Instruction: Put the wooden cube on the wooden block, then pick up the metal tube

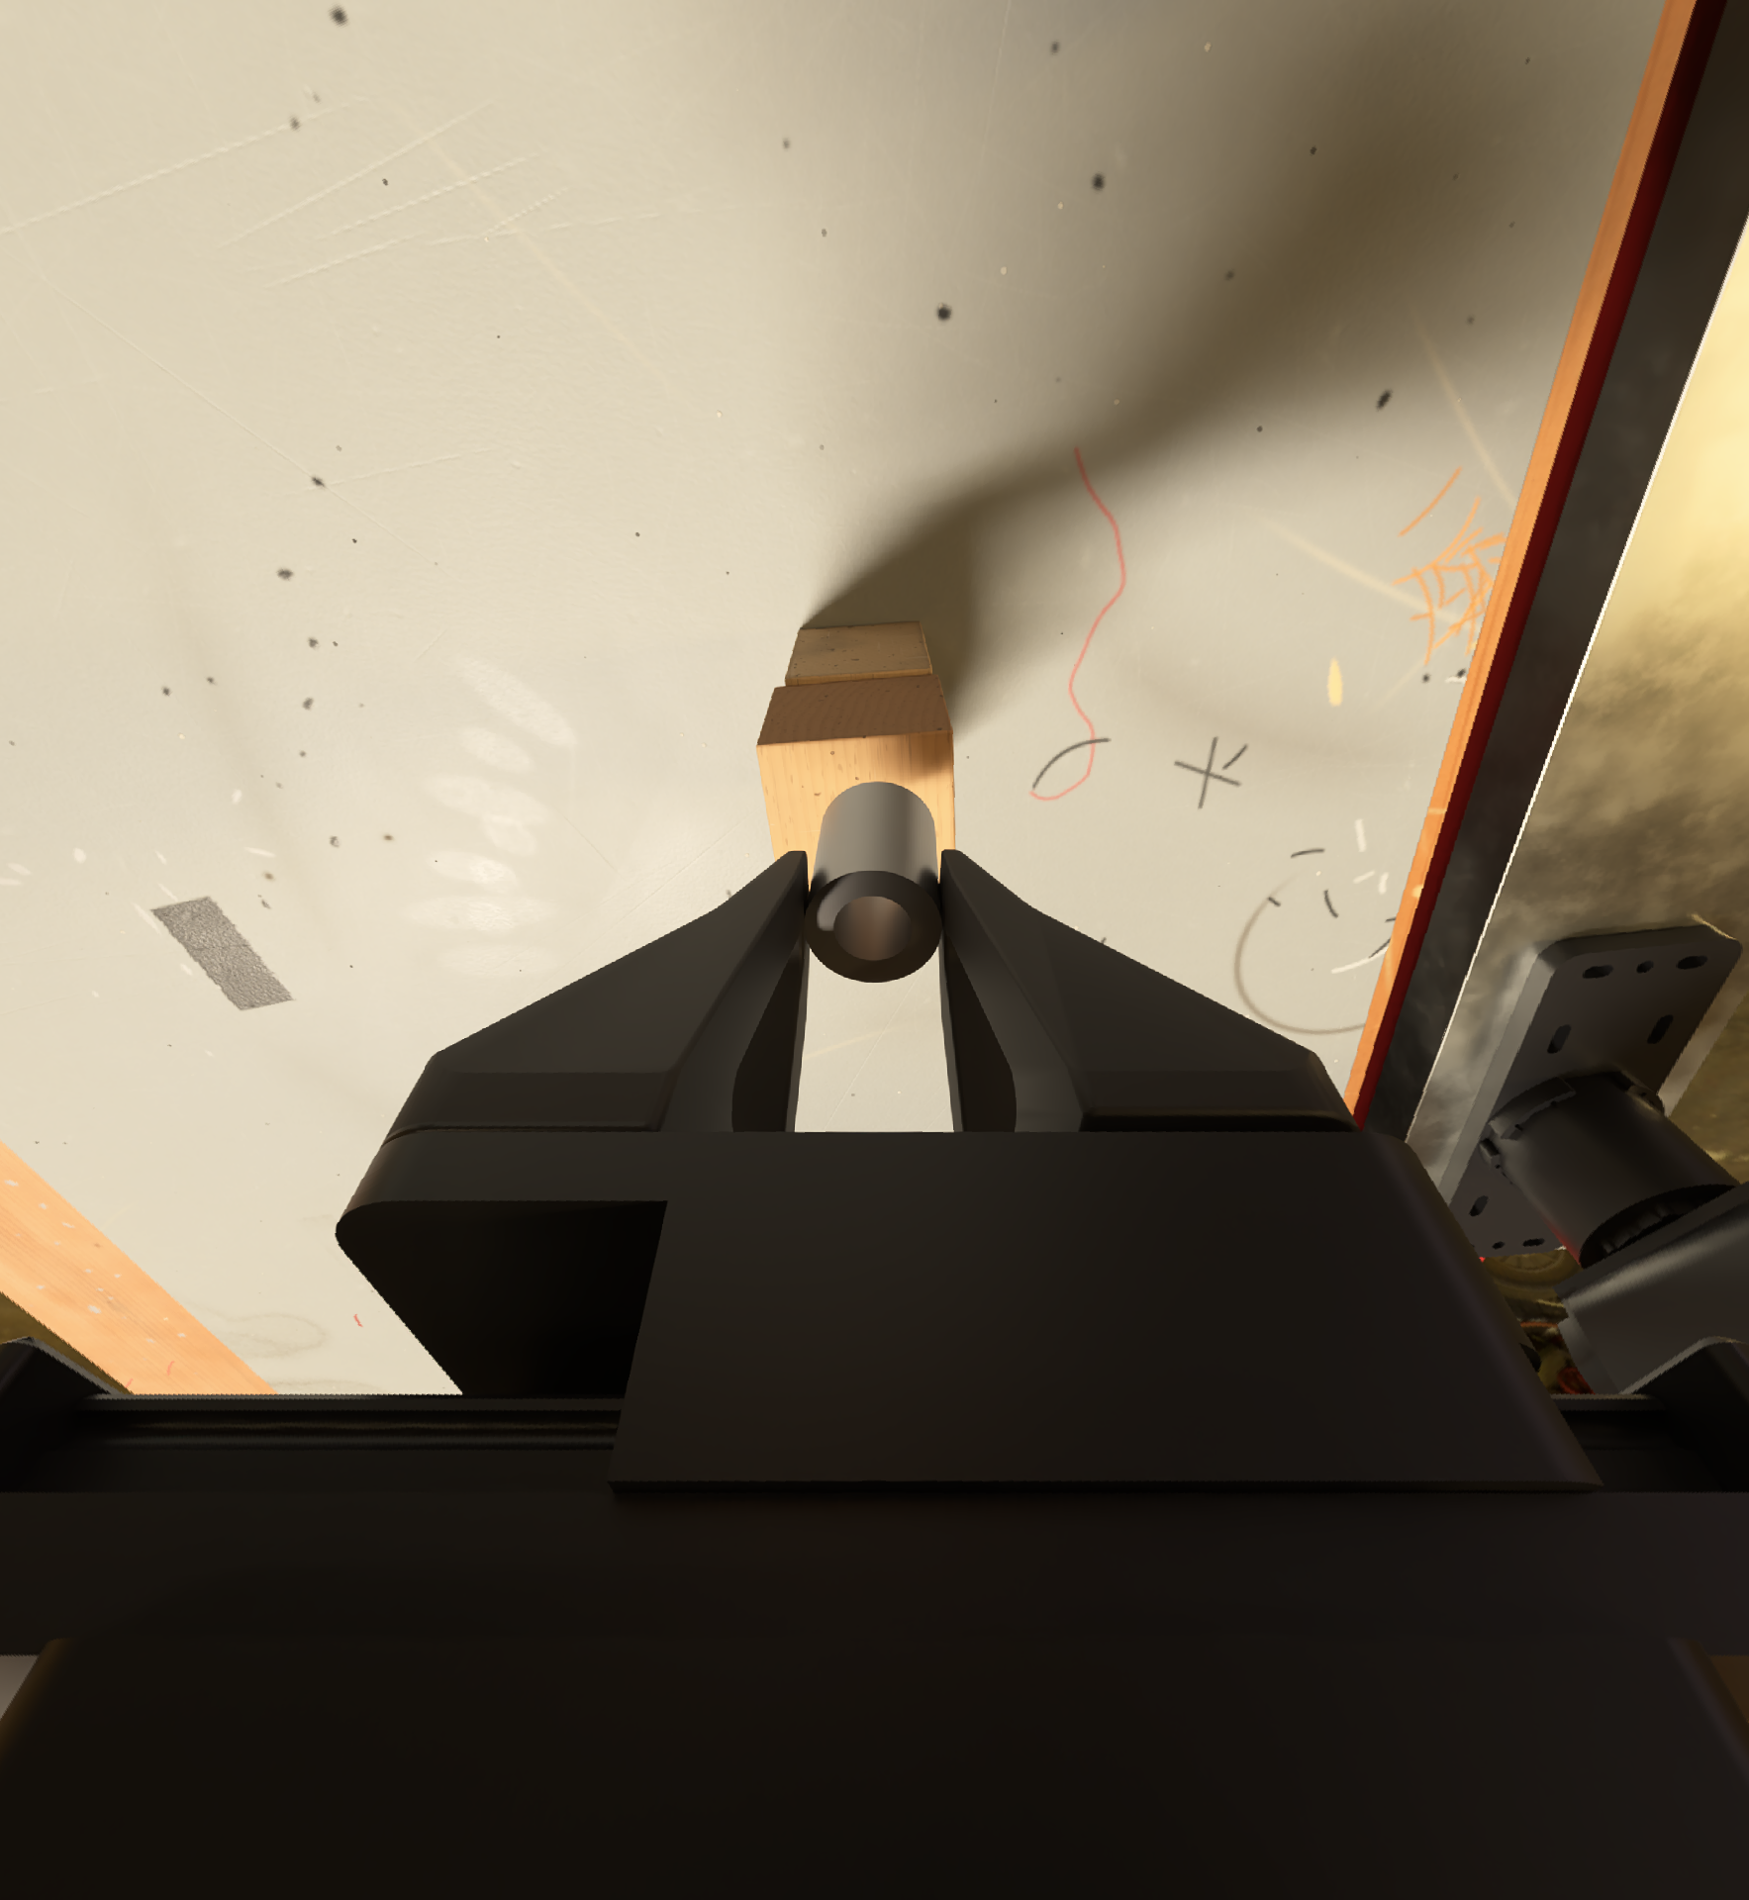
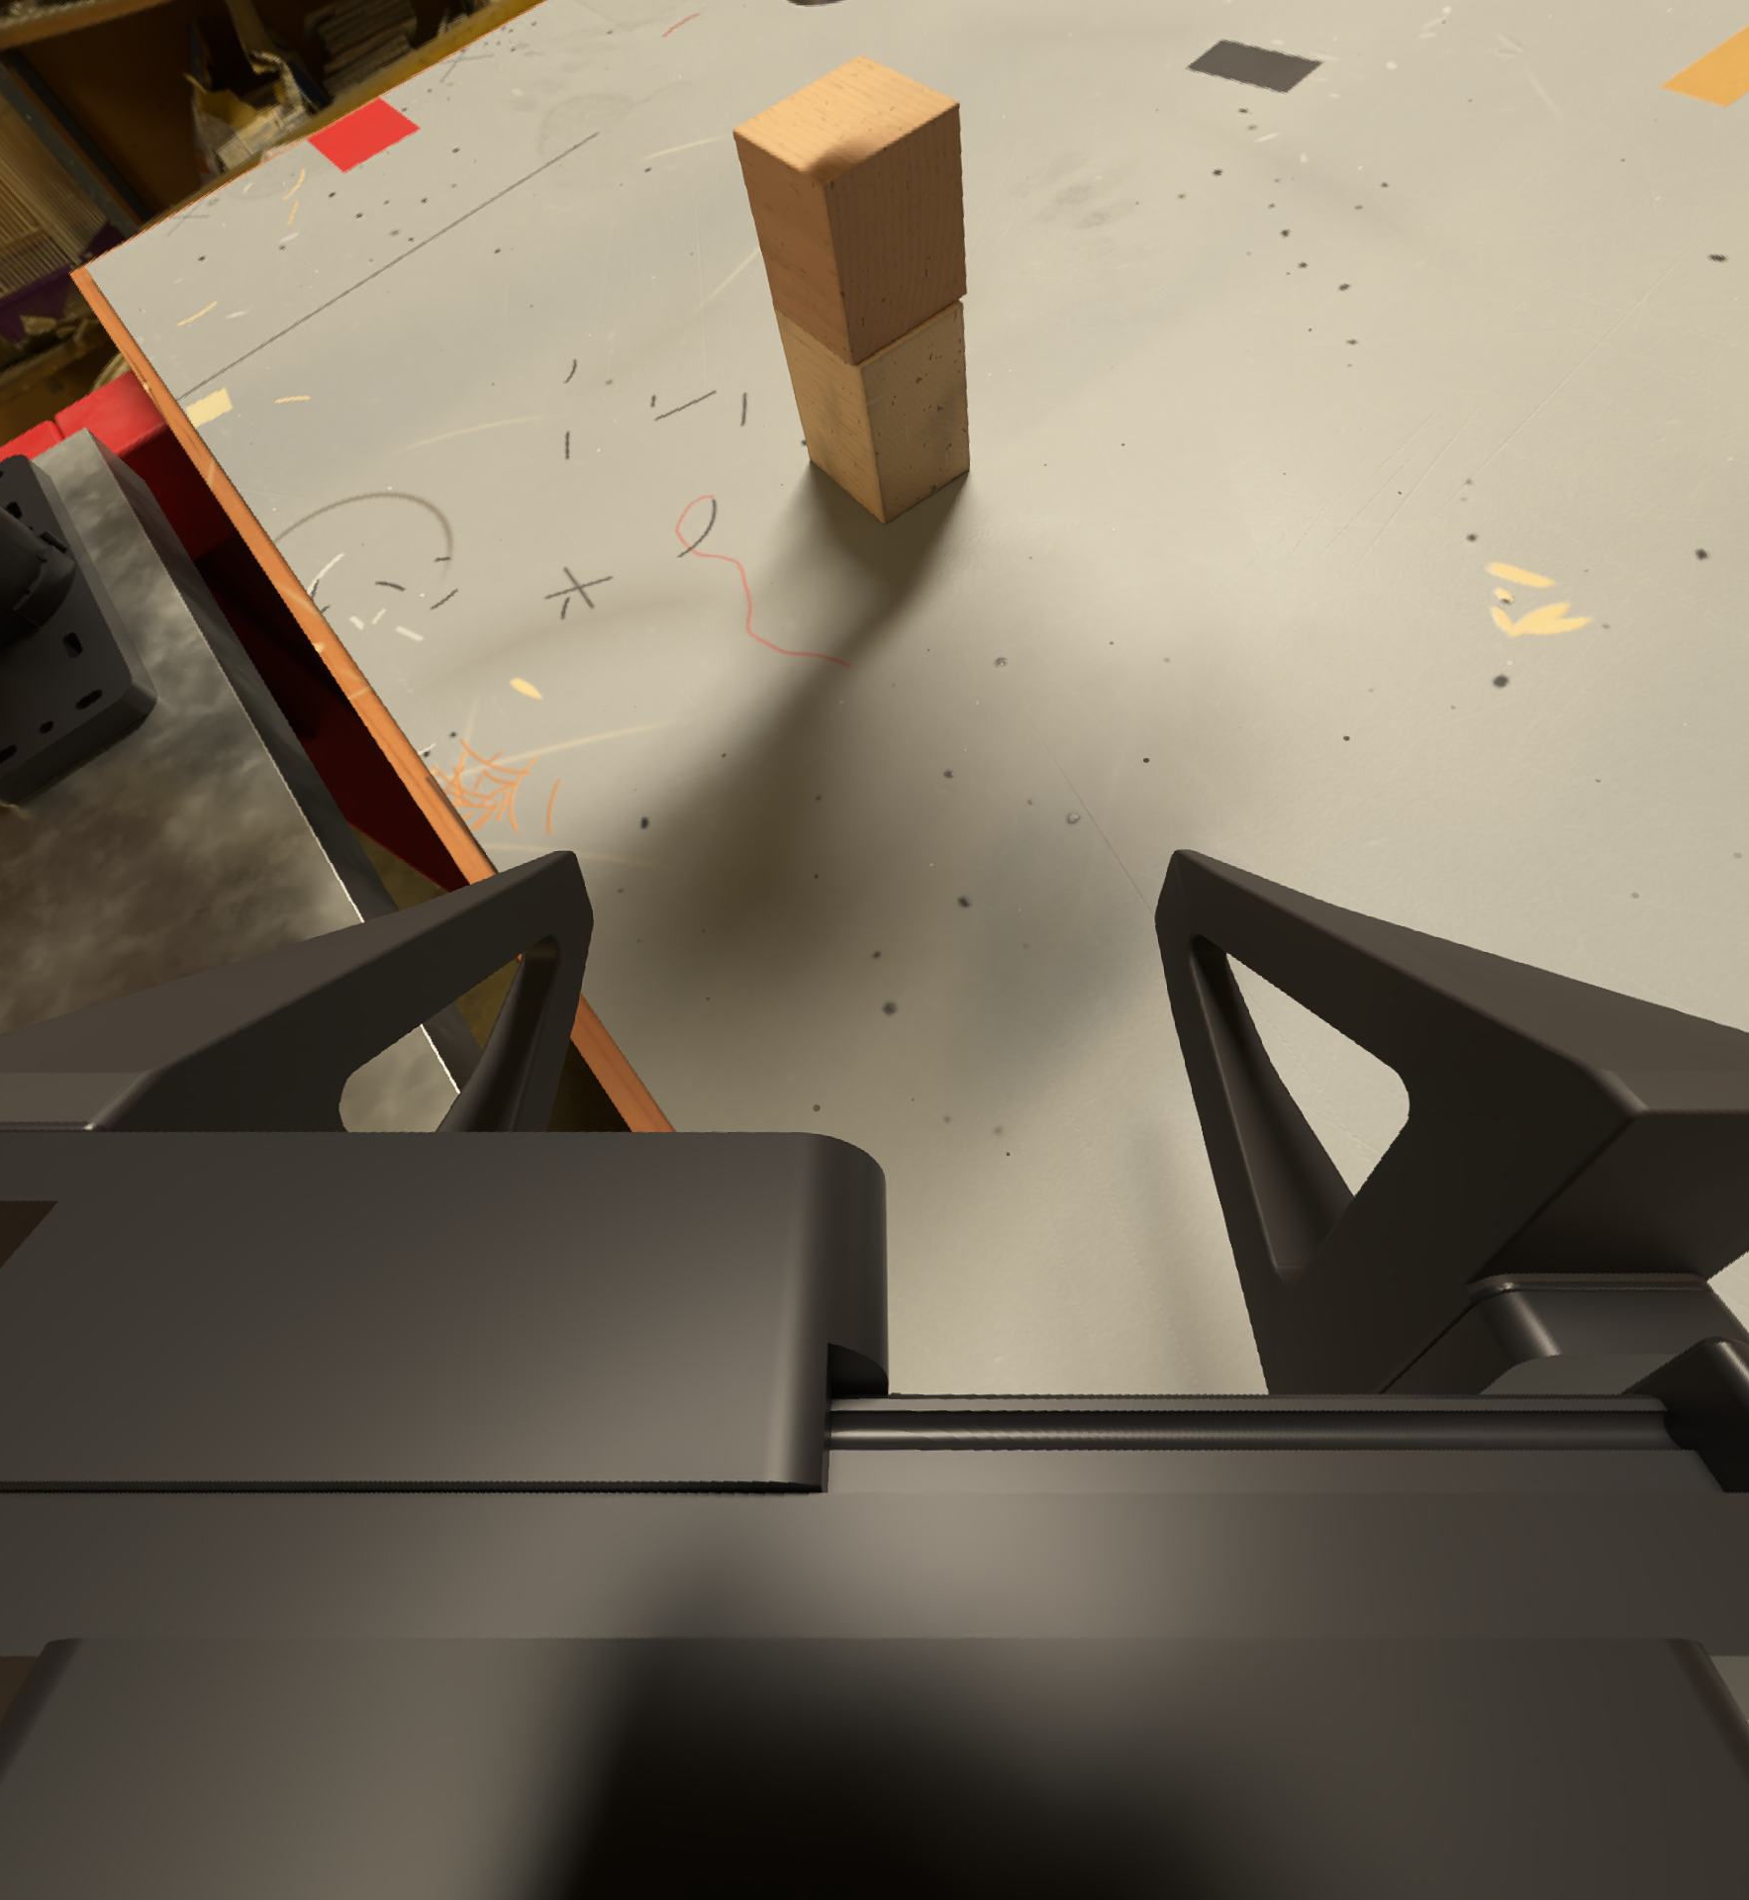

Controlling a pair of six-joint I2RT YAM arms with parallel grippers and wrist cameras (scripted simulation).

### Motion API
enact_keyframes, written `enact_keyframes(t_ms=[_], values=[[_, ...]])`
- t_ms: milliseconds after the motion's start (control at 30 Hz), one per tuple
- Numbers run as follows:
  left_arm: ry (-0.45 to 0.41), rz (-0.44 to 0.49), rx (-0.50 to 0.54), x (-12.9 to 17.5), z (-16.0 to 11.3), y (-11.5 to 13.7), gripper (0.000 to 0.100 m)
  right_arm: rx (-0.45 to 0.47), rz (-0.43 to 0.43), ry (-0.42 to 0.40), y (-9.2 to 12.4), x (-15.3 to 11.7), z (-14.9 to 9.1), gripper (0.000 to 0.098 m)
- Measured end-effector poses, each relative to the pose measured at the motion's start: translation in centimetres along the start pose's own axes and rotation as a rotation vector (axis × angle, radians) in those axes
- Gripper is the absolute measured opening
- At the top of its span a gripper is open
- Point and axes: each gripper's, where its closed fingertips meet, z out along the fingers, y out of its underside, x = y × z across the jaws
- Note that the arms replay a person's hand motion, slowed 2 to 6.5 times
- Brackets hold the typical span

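Note:
My left gripper is shut on a short dark metal tube, its open end facing the camera, held above the table. Beyond and below it stands the wooden stack: the wooden cube on the paler wooden block. In the right wrist view the same stack stands upright, the darker cube resting squarely on the paler block. My right gripper is open and empty, hovering over bare table well in front of the stack.
The cream table top carries scribbles, specks and tape patches. Its orange edge runs down the left of the right wrist view. An arm base mount sits on a grey surface beyond that edge; a mount also shows in the left wrist view.

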Motion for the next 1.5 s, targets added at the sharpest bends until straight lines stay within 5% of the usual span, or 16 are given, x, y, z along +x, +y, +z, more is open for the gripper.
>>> enact_keyframes(t_ms=[1500], values=[[0.016,0.017,-0.018,-0.18,0.59,-0.03,0.021,0.004,0.002,-0.006,-0.12,-0.05,0.02,0.094]])
